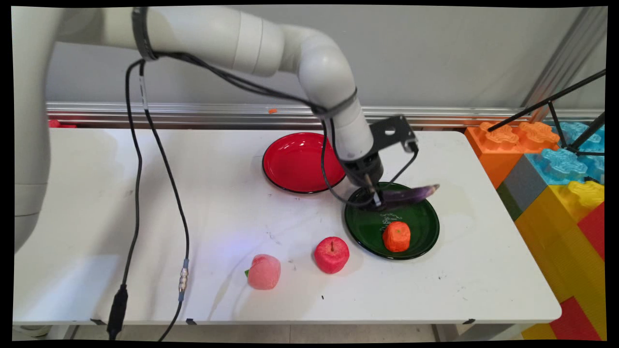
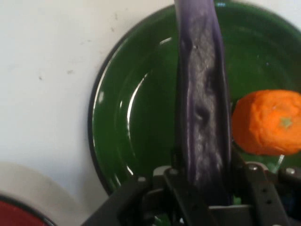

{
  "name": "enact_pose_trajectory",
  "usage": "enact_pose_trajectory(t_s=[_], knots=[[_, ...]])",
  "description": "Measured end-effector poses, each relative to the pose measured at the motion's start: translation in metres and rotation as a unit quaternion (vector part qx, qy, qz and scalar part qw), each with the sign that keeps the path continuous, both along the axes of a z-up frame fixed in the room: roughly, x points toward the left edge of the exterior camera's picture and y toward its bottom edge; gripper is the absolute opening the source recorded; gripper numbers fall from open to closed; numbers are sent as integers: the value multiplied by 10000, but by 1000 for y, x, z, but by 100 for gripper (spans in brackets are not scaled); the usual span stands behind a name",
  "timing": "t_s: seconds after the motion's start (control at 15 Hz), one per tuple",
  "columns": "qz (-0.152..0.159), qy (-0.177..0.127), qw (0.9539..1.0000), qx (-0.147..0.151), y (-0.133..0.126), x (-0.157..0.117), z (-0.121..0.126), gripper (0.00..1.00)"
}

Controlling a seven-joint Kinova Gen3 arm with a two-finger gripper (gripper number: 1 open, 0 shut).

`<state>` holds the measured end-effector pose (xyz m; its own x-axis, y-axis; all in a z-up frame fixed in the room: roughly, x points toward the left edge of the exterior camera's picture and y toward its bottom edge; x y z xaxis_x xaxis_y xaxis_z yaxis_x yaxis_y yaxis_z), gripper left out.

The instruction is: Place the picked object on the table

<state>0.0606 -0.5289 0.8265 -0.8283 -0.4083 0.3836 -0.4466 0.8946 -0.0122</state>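
Eggplant (image 1: 408, 195) is pinched in your gripper (image 1: 376, 199): in the hand view the long purple body (image 2: 203, 108) runs straight up from between the two fingers (image 2: 176, 174), which press on its near end from both sides. In the main view it lies nearly level, its held end at the gripper over the far-left part of the green plate (image 1: 367, 232), its free tip reaching past the plate's far-right rim. You can't tell from either view whether its underside touches the plate. An orange fruit (image 1: 396, 236) sits on the same plate, toward the near side, just beside the eggplant in the hand view but not touching it. The red plate (image 1: 290, 164) sits up-left of the green one, rims nearly touching, with the wrist partly covering its right edge. On the white table (image 1: 217, 217), a red apple (image 1: 331, 254) lies just left of the green plate, and a pink peach (image 1: 264, 272) further left, apart from the apple. Stacked big coloured blocks (image 1: 556, 179) stand off the table's right end.
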Motion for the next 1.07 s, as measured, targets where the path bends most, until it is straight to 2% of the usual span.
enact_pose_trajectory(t_s=[0.27, 0.53, 0.8, 1.07], knots=[[122, -4, 9999, 51, 6, 9, 42, 0], [195, -60, 9998, 77, 18, 35, 82, 0], [207, 53, 9997, 75, 35, 66, 111, 0], [179, 67, 9998, 45, 50, 97, 124, 0]])
